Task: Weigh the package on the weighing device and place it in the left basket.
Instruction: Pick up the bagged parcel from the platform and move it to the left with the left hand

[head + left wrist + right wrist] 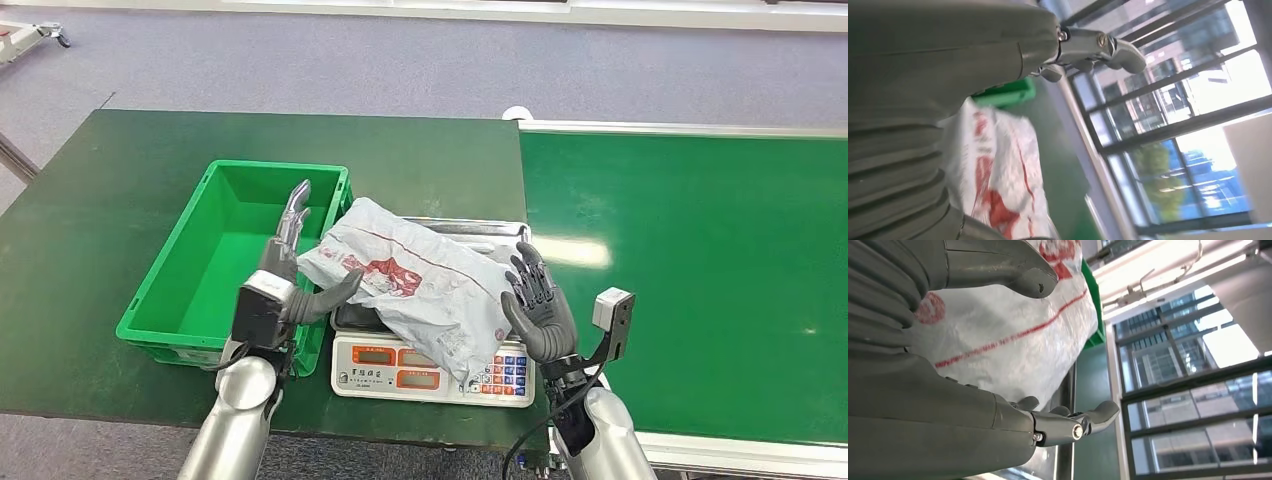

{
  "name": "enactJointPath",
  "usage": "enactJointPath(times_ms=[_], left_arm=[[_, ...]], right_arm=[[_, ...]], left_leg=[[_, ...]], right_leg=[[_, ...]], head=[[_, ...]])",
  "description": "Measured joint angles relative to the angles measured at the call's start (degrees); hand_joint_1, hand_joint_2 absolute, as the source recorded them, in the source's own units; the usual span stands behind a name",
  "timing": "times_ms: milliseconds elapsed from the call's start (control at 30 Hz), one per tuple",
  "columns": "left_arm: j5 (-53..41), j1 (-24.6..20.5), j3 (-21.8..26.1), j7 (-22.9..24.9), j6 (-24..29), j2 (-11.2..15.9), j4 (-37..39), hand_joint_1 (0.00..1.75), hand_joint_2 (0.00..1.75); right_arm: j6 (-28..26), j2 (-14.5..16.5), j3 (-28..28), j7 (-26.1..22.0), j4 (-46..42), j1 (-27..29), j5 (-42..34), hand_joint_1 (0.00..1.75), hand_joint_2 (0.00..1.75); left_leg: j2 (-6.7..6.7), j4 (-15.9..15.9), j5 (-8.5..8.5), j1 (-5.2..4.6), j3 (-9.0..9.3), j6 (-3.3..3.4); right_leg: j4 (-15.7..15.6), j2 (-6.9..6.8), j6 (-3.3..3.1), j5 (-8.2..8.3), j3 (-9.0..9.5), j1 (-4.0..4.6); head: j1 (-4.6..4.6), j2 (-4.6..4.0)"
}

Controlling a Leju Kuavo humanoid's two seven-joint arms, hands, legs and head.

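White plastic package point(420, 285) with red print lying across the steel pan of the electronic scale point(400, 378), far-left end overhanging the rim of the green basket point(175, 300). Nothing visible inside the basket. Left hand point(290, 275) at the package's left end, fingers spread and raised, thumb over its near edge; no grip. Right hand point(538, 305) at the package's right end, palm toward it, fingers apart, nothing held. Scale and basket on a green table point(100, 200); green conveyor belt point(700, 280) to the right.
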Motion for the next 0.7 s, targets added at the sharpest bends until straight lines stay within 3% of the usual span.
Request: enactJointPath(times_ms=[100, 200, 267, 367, 500, 700], left_arm=[[-9.20, -5.52, -4.03, -0.93, 1.64, 0.83, 5.87, 0.00, 1.75], [-10.94, -8.38, -5.81, -1.82, 1.83, 0.99, 9.80, 0.00, 1.75], [-15.99, -11.53, -7.78, -3.31, -1.95, 1.16, 13.68, 0.00, 1.75], [-26.84, -20.03, -16.48, -7.26, -10.98, 0.63, 24.99, 0.00, 1.75], [-25.80, -26.42, -27.26, -9.42, -14.06, -0.77, 35.09, 0.00, 1.75], [-24.15, -30.04, -34.23, -9.74, -14.85, -0.73, 40.35, 0.00, 1.75]], right_arm=[[0.67, 0.08, -0.09, 0.79, 0.02, -0.06, 0.03, 0.00, 1.75], [0.83, 0.13, -0.22, 1.06, 0.02, 0.01, 0.04, 0.00, 1.75], [1.94, 0.05, -0.36, 0.66, -0.31, 0.10, 0.15, 0.00, 1.75], [3.49, -0.07, -0.40, 1.93, -2.61, 0.11, 0.08, 0.00, 1.75], [3.45, -0.31, -0.52, 3.72, -6.04, 0.63, -0.64, 0.00, 1.75], [3.81, -1.00, -0.65, 3.61, -8.13, 2.36, -0.89, 0.00, 1.75]], left_leg=[[-0.05, 0.00, 0.04, 0.00, -0.01, 0.03], [0.16, 0.02, 0.04, -0.02, 0.02, 0.03], [0.08, 0.10, 0.08, -0.04, -0.04, 0.08], [-0.22, 0.16, 0.19, -0.04, -0.22, 0.17], [0.29, 0.15, 0.15, -0.06, -0.20, 0.20], [0.25, 0.15, 0.13, -0.10, -0.20, 0.22]], right_leg=[[0.01, -0.05, 0.00, 0.03, 0.08, -0.01], [0.00, 0.16, 0.01, 0.08, 0.01, -0.03], [-0.01, 0.09, 0.06, 0.11, -0.09, -0.03], [0.00, -0.19, 0.14, 0.18, -0.07, -0.05], [0.01, 0.34, 0.20, 0.33, -0.17, -0.15], [0.01, 0.33, 0.21, 0.33, -0.16, -0.16]], head=[[0.02, 0.00], [0.01, 0.00], [0.01, 0.00], [0.03, 0.00], [0.03, 0.00], [0.02, 0.00]])
